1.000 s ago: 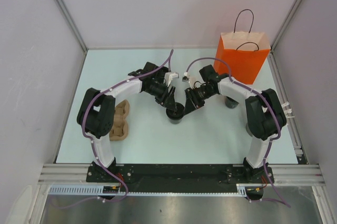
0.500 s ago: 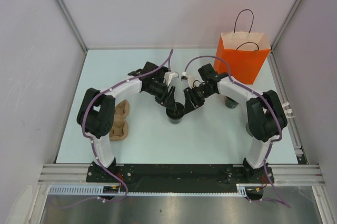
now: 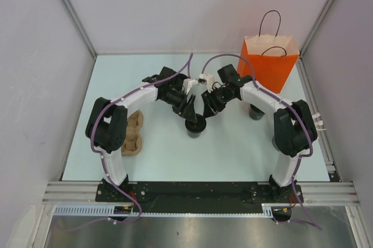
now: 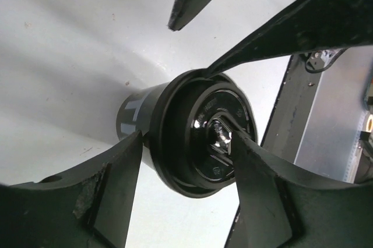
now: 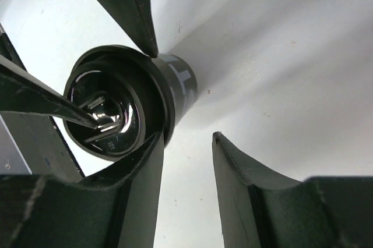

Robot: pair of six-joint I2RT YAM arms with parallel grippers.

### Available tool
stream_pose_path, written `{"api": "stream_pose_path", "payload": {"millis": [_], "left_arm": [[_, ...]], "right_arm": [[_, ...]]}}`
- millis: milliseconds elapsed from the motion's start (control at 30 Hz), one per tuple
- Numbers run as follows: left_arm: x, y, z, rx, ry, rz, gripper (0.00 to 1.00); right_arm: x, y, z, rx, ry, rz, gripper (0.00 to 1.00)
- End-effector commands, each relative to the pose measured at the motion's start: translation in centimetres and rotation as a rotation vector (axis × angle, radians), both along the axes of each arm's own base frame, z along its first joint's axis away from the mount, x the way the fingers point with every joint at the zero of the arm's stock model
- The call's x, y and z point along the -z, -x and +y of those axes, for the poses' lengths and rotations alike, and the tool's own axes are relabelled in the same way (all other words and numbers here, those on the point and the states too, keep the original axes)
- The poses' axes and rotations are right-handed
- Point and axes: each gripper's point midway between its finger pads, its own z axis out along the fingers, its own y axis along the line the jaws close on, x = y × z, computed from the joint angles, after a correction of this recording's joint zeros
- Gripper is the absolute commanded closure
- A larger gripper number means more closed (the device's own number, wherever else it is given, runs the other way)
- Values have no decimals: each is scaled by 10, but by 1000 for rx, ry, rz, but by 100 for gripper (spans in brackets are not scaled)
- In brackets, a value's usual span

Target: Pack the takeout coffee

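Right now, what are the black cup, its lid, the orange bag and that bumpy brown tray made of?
Black cup: probably coated paper, matte with a white print.
Lid: likely plastic, glossy with bright reflections and moulded ridges.
Orange bag: looks like paper, going by its crisp folds.
Brown tray: probably moulded pulp, dull and lumpy.

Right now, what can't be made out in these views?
- Top view: inside of the bag, hidden by its own walls.
- Top view: a cup at the right, mostly behind the right arm.
- Top view: tray, partly under the left arm.
- Wrist views: contents of the middle cup, under its lid.
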Motion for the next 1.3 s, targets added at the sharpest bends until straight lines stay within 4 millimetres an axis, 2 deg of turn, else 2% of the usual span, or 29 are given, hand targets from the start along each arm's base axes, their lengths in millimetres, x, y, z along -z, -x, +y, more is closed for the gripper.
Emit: {"api": "stream_pose_path", "payload": {"millis": [0, 333, 433, 467, 567, 700, 767, 800, 867, 900, 933, 1000, 1033, 1100, 1133, 1267], "left_arm": [[-41, -4, -13, 60, 94, -76, 32], [-55, -10, -13, 55, 96, -109, 28], [-68, -15, -11, 48, 109, -138, 26], [-80, -19, -10, 44, 121, -168, 24], [-102, -29, -2, 16, 136, -216, 20], [-140, -40, 19, -35, 164, -312, 12], [-152, -44, 31, -65, 167, -339, 6], [-166, -42, 36, -75, 176, -375, 4], [-176, -43, 48, -108, 174, -403, 0], [-182, -43, 52, -120, 175, -419, 0], [-193, -39, 57, -136, 182, -443, 0], [-201, -40, 68, -176, 163, -473, 0], [-213, -35, 73, -187, 165, -506, 0], [-220, -32, 84, -228, 148, -534, 0], [-232, -25, 90, -244, 150, -568, 0], [-245, -19, 118, -373, 62, -656, 0]], "right_arm": [[-22, -16, 5, -6, -8, -95, 56], [-34, -18, 5, -4, -23, -117, 54], [-45, -19, 2, -1, -33, -143, 52], [-48, -20, 1, 1, -37, -151, 51], [-63, -22, -5, 11, -50, -183, 41], [-93, -19, -16, 10, -87, -243, 25], [-107, -15, -20, -14, -95, -271, 20], [-117, -10, -22, -27, -104, -293, 15], [-129, -6, -25, -46, -110, -322, 12], [-135, -3, -28, -49, -111, -338, 4], [-145, 1, -29, -56, -120, -363, 2], [-160, 7, -33, -66, -123, -406, 0], [-166, 8, -35, -67, -123, -423, 0], [-183, 15, -40, -68, -120, -477, 0], [-189, 18, -42, -69, -121, -498, 0], [-211, 34, -52, -61, -96, -595, 0]]}}
